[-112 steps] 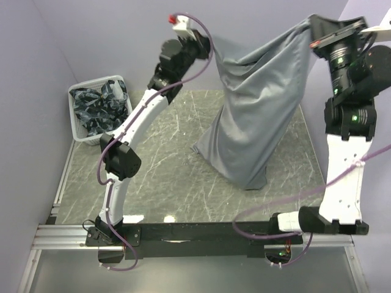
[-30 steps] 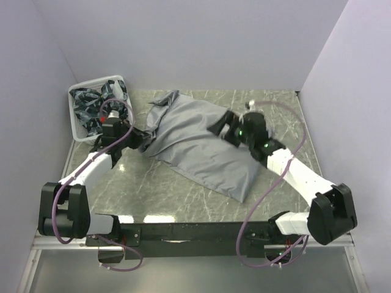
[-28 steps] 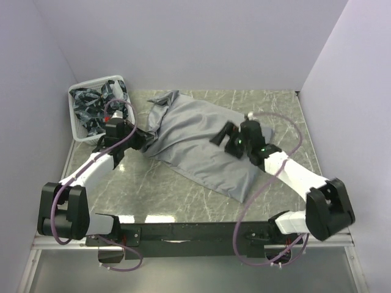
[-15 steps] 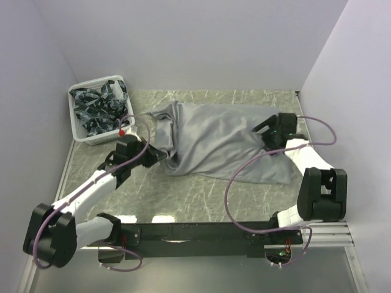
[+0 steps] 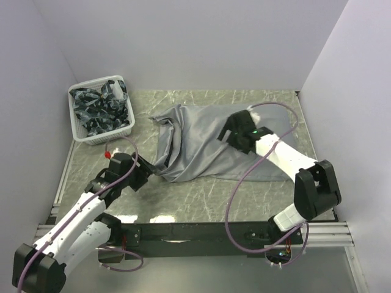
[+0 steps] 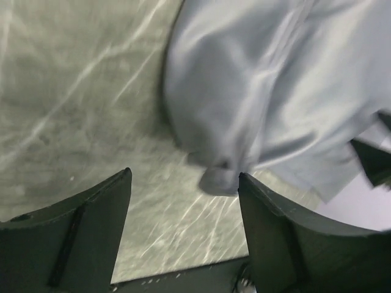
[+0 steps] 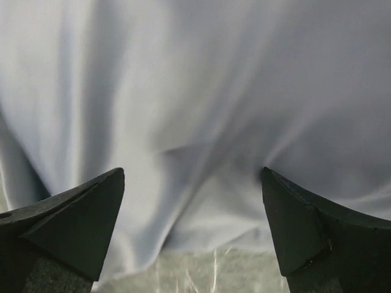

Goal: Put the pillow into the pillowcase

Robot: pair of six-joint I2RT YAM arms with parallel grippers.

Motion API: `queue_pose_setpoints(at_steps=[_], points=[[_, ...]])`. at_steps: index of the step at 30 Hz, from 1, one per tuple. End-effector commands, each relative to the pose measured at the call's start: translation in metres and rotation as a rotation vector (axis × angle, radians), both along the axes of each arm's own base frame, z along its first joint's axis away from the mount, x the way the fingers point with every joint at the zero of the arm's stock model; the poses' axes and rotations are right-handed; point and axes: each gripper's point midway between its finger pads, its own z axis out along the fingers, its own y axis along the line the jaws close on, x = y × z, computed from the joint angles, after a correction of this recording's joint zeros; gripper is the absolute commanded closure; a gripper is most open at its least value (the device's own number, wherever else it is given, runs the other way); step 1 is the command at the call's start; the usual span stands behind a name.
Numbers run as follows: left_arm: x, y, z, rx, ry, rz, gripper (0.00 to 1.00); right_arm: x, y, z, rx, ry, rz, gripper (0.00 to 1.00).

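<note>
The grey pillowcase (image 5: 201, 146) lies limp and bulging across the middle of the table. The pillow is hidden. My left gripper (image 5: 148, 175) is open, at the sack's near-left corner. In the left wrist view a rolled fold of the pillowcase (image 6: 269, 91) lies just ahead of the left gripper (image 6: 184, 173), with a tip of the cloth between the fingertips, by the right finger. My right gripper (image 5: 227, 135) hovers open over the middle of the sack. In the right wrist view wrinkled pillowcase cloth (image 7: 195, 91) fills the space beyond the right gripper (image 7: 192, 170), whose fingers (image 7: 317, 226) hold nothing.
A white basket (image 5: 101, 137) holding dark blue-and-white patterned cloths stands at the back left corner. Pale walls close in the left, back and right sides. A black rail (image 5: 195, 232) carrying the arm bases runs along the near edge.
The left gripper was shut on the pillowcase's left end, has opened, let go and drawn back toward the near left. The right gripper moved from the sack's right end to over its middle.
</note>
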Motion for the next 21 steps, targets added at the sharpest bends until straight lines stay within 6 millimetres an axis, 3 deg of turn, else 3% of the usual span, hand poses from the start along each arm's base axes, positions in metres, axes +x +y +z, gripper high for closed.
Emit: queue_pose_setpoints(at_steps=[1, 2, 3, 4, 5, 6, 7, 9, 10, 13, 16, 21], points=[[0.035, 0.017, 0.058, 0.081, -0.173, 0.095, 0.24, -0.006, 0.035, 0.031, -0.075, -0.095, 0.11, 0.01], [0.046, 0.016, 0.058, 0.099, -0.172, 0.101, 0.24, -0.005, 0.045, 0.018, -0.056, -0.069, 0.142, 0.01], [0.057, 0.011, 0.071, 0.093, -0.202, 0.094, 0.24, -0.008, 0.053, 0.007, -0.025, -0.033, 0.178, 0.01], [0.066, 0.006, 0.06, 0.129, -0.17, 0.063, 0.26, -0.009, 0.053, -0.004, -0.033, -0.005, 0.176, 0.01], [0.074, -0.004, 0.064, 0.114, -0.187, 0.025, 0.29, -0.01, 0.048, -0.023, -0.061, 0.043, 0.167, 0.01], [0.084, -0.009, 0.072, 0.112, -0.198, 0.012, 0.3, -0.008, 0.037, -0.031, -0.068, 0.066, 0.139, 0.01], [0.089, -0.015, 0.056, 0.127, -0.158, -0.018, 0.36, -0.011, 0.023, -0.045, -0.071, 0.103, 0.114, 0.01], [0.097, -0.027, 0.05, 0.1, -0.164, -0.058, 0.42, -0.009, 0.003, -0.056, -0.051, 0.118, 0.073, 0.01], [0.098, -0.033, 0.037, 0.088, -0.139, -0.081, 0.44, -0.009, -0.023, -0.063, -0.04, 0.14, 0.015, 0.01], [0.092, -0.053, 0.016, 0.042, -0.109, -0.146, 0.59, -0.004, -0.051, -0.055, -0.034, 0.113, -0.032, 0.01], [0.08, -0.072, 0.004, 0.017, -0.086, -0.196, 0.73, 0.0, -0.061, -0.037, -0.08, 0.073, -0.043, 0.01], [0.058, -0.092, -0.01, 0.019, -0.051, -0.251, 0.8, 0.001, -0.065, -0.016, -0.118, 0.039, -0.037, 0.02]])
